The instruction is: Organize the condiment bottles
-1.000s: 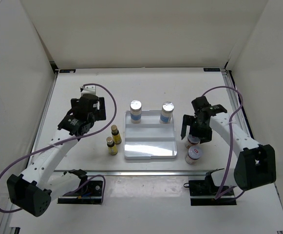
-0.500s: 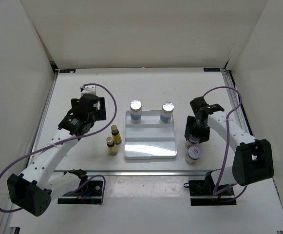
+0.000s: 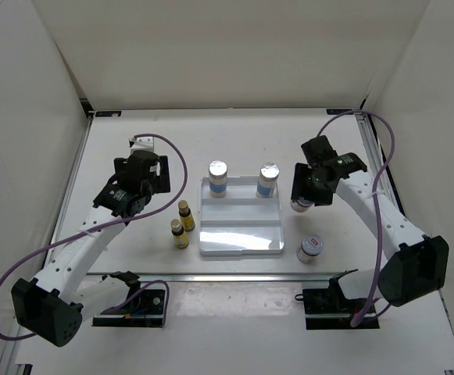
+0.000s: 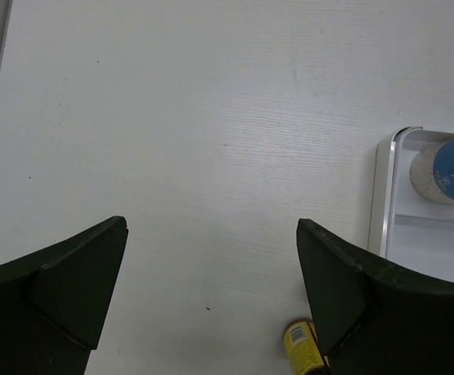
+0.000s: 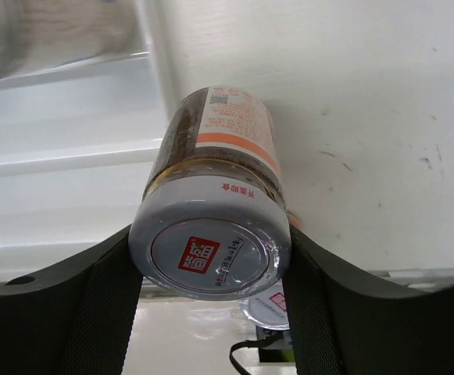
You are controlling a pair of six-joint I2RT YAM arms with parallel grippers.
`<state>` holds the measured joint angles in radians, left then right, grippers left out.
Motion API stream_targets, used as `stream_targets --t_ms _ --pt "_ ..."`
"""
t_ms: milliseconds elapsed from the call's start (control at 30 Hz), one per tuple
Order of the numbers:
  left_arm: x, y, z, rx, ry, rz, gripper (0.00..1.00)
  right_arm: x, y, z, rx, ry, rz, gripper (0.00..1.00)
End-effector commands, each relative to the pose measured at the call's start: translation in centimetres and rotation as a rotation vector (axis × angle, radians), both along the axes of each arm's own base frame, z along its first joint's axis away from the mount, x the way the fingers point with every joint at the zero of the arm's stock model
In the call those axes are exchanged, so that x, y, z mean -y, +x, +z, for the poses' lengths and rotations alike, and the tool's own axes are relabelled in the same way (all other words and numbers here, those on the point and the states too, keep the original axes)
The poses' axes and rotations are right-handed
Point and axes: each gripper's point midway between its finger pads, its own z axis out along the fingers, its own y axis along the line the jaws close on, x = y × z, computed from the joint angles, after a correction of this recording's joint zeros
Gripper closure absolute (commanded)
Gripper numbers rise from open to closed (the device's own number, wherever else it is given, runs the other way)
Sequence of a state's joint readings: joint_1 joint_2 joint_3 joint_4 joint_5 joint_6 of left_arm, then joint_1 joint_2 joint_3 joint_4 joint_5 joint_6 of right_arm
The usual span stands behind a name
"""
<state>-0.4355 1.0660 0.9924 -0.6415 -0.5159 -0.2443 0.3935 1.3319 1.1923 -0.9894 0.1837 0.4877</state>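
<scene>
Right hand (image 3: 303,197): clamped on a red-label jar (image 5: 211,195), one finger on each side just below the lid. The jar is clear of the counter (image 3: 164,133). In the wrist view its silver lid faces the camera and its long axis runs away along the hand's own line. Whether it hangs plumb cannot be told.

Governing relation: the tray (image 3: 238,238) lies directly to the jar's left, its right rim just beside the jar. The tall bottles (image 3: 217,178) fill the back row, while the middle and front rows show bare. The move appears to be a short carry leftward over the rim, then a descent with the jar's base down.

Second jar (image 3: 310,248): stands on the counter off the tray's front right corner, nearer the right arm.

Left hand (image 4: 211,226): fingers wide apart, nothing between them, hovering over bare counter left of the tray. The yellow bottles (image 3: 181,223) stand beside the tray's left edge, nearer this arm.

Risk, as judged: the jar's base catching the rim on crossing.
</scene>
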Motion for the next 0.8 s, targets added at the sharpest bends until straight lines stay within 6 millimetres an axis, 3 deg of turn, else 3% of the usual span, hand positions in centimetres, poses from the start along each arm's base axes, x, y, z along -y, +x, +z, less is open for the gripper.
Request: stream_targets --t_ms 0,200,333,567,767 --pt "0.2 0.5 1.5 0.048 -0.022 0.0 0.0 -3.4 1.2 2.7 0.077 0.07 0.077 0.82" --pt "0.2 0.5 1.5 0.048 -0.022 0.0 0.0 -7.7 2.1 1.8 0.067 0.095 0.153 0.82" --pt "0.3 0.5 1.5 0.046 -0.027 -0.007 0.0 -9.6 2.7 0.6 0.048 0.11 0.187 0.82" --pt "0.5 0.5 1.4 0.043 -0.032 -0.015 0.0 -11.4 3.4 -1.9 0.004 0.117 0.215 0.82" --pt "0.4 0.4 1.7 0.052 -0.036 -0.015 0.0 -12.1 3.0 -3.5 -0.053 0.114 0.222 0.69"
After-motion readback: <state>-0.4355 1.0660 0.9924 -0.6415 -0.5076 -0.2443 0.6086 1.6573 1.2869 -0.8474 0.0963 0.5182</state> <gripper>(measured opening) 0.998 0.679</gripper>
